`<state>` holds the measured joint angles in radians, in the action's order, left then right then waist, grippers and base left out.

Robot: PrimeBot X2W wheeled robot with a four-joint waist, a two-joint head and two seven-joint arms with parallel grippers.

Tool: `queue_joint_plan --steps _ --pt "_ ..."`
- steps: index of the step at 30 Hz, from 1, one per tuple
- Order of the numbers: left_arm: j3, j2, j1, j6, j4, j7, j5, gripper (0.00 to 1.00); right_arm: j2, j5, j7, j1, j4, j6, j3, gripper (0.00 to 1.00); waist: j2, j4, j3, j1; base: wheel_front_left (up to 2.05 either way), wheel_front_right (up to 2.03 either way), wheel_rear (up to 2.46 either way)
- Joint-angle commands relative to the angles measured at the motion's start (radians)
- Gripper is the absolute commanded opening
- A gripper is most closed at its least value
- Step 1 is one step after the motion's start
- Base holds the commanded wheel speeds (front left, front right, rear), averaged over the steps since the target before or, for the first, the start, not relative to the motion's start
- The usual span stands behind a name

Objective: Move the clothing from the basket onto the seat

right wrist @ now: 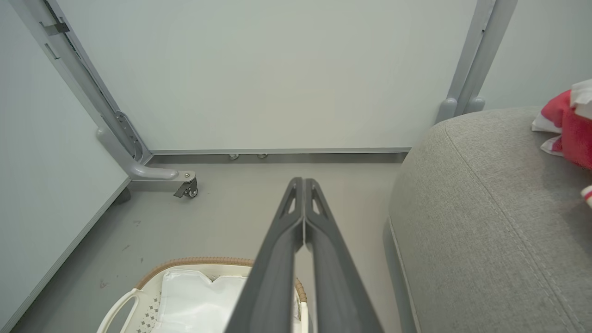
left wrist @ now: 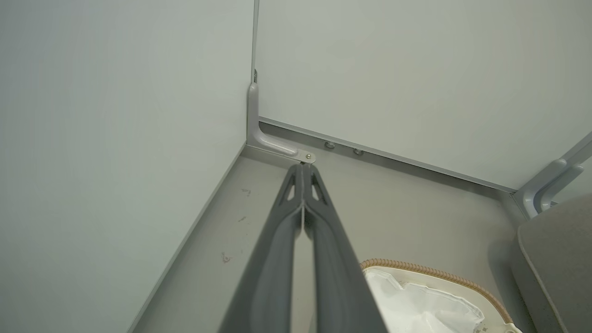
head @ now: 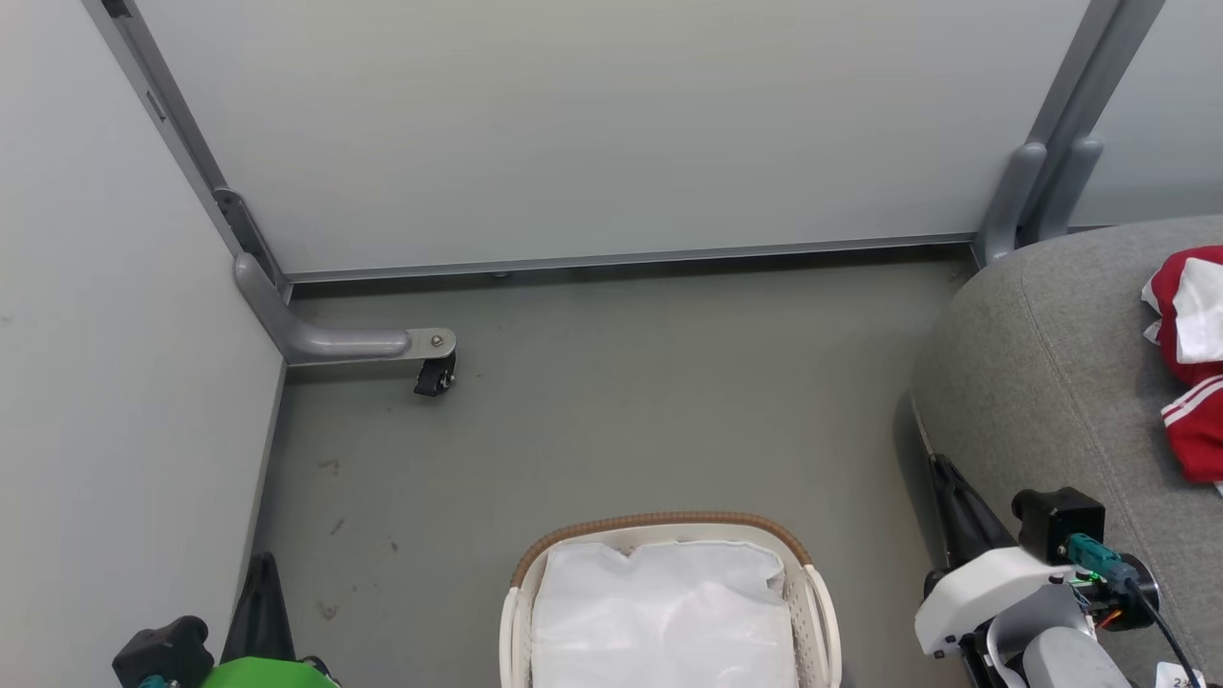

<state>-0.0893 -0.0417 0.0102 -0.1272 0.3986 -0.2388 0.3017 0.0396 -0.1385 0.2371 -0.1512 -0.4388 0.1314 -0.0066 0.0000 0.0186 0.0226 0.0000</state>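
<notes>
Grey floor [head: 621,401] lies open from the far partition panel [head: 611,124] down to the basket [head: 659,522], the widest free stretch in the scene. The left wall panel [head: 96,382] bounds it on the left. A caster foot [head: 435,373] juts out from the far-left corner onto the floor. The basket sits near and centre, cut by the bottom edge of the head view, with its brown rim arcing along the far side and a white liner sheet [head: 659,612] showing inside. The seat [head: 1051,363] fills the right side. Its rounded left edge stands apart from the basket's right wall, with a narrow strip of floor between them. Two grey posts [head: 1041,191] rise just behind the seat's far edge. The clothing [head: 1199,435], red with white trim, lies on top of the seat at far right, cut by the frame edge and well away from the seat's left edge. The left gripper [left wrist: 303,169] hangs near left, close to the wall panel, with its fingers pressed together on nothing and pointing toward the far-left corner. The right gripper [right wrist: 304,182] sits near right at the seat's near-left edge, fingertips meeting with nothing between them. In the right wrist view it lies along the strip between basket rim and seat.
</notes>
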Motion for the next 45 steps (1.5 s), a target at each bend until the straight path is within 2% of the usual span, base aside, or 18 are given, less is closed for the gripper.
queue_joint_plan --steps 1,21,45 --pt "-0.005 -0.003 -0.018 0.0 -0.016 0.011 0.05 0.0 0.004 -0.057 -0.014 -0.019 0.018 0.0 -0.011 0.0 0.0 0.0 0.0 0.0 0.0 0.0 0.0" --pt "-0.006 -0.005 -0.043 -0.001 -0.059 0.095 0.376 0.0 0.007 -0.425 -0.093 0.004 0.075 0.0 -0.028 0.0 0.0 -0.003 -0.003 0.0 0.0 0.0 0.0" --pt "-0.013 -0.007 -0.071 -0.002 -0.092 0.18 0.685 0.0 0.009 -0.771 -0.179 0.018 0.116 0.0 -0.055 0.0 0.0 -0.007 -0.007 0.0 0.0 0.0 0.0"
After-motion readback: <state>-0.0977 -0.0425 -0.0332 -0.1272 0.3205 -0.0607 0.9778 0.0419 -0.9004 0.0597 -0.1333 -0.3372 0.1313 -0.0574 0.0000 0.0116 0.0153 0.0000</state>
